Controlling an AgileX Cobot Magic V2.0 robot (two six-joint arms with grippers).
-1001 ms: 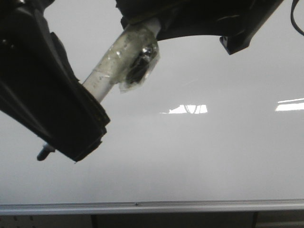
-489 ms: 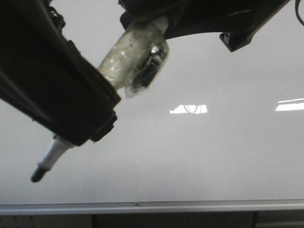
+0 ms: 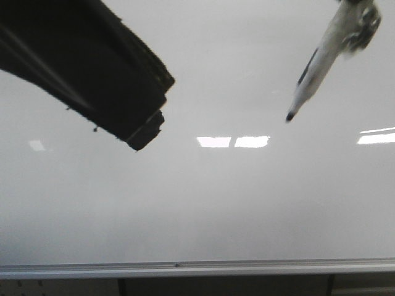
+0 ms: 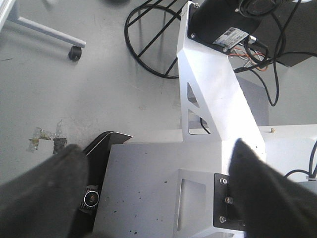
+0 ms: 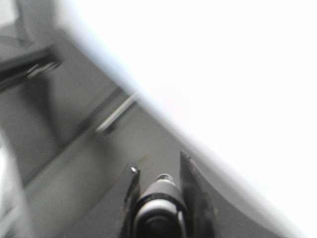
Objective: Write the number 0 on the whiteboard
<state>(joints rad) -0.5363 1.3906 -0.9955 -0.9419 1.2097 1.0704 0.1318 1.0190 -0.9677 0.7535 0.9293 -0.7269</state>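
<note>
Showing no stroke of the number 0 anywhere in the front view: only the bare, glossy grey whiteboard (image 3: pixel 203 203), broken by bright light reflections (image 3: pixel 233 142) high above the middle of the silver edge strip (image 3: pixel 197 269) that runs along its foot. Judged from that: writing not yet begun. Poised well above the right part of the strip, a marker (image 3: pixel 315 71), slanted with its dark tip lowest and pointing down toward the strip's middle, well off the board and much nearer the camera; blurred. Probably held at that slant so that the tip alone would meet the surface while the body keeps off it. Clamped between the fingers of the right gripper (image 5: pixel 157 166) in the right wrist view, with the marker's dark barrel (image 5: pixel 159 201) filling the narrow gap and both fingers pressed against its sides: a firm hold, likely needed to keep the tip from skidding on so slick a board. Looming above the left part of the strip, the dark bulk of the left arm (image 3: pixel 111 80), well apart from the marker and so out of the writing area. Spread wide with nothing between the fingers, the left gripper (image 4: pixel 156 148), facing the floor and the robot's own metal frame (image 4: pixel 213 94), seemingly idle now, after handing the marker over to the right gripper.
</note>
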